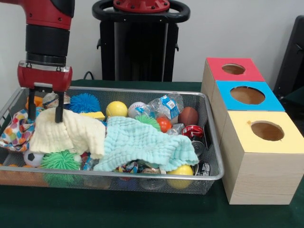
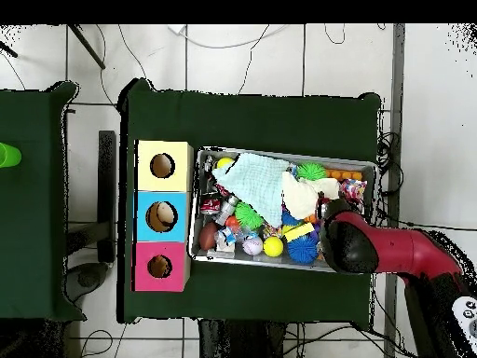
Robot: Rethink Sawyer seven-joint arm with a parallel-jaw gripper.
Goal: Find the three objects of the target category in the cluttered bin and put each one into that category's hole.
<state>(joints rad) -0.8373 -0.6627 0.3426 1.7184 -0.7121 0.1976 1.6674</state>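
the gripper (image 1: 45, 113) hangs at the left end of a wire-mesh bin (image 1: 211, 142), its two thin black fingers (image 1: 59, 111) spread apart and open, tips touching the top of a cream waffle-textured cloth (image 1: 71, 134); nothing is held between them. beside that cloth lies a mint-green cloth (image 1: 142, 145) of crinkled muslin, draped over much of the clutter. around them sit a spiky blue ball (image 1: 85, 102), a spiky green ball (image 1: 60, 161), a smooth yellow ball (image 1: 116, 109), a white baseball (image 1: 135, 108), a brown football-shaped ball (image 1: 188, 115), a crumpled clear plastic bottle (image 1: 166, 105) with a blue label, a red can (image 1: 192, 131) and a spotted multicoloured fabric (image 1: 16, 130) at the left wall.

to the right of the bin, touching it, stand three pale wooden boxes in a row, each with a round hole in a coloured top: a yellow box (image 1: 266, 137) nearest, a blue box (image 1: 247, 96) in the middle, a red box (image 1: 232, 69) farthest. which category each hole takes cannot be told.

the overhead view shows the red arm (image 2: 391, 250) reaching in across the bin's corner, covering the gripper itself, and the dark green surface (image 2: 252, 117) under everything. the front view alone shows the fingers.
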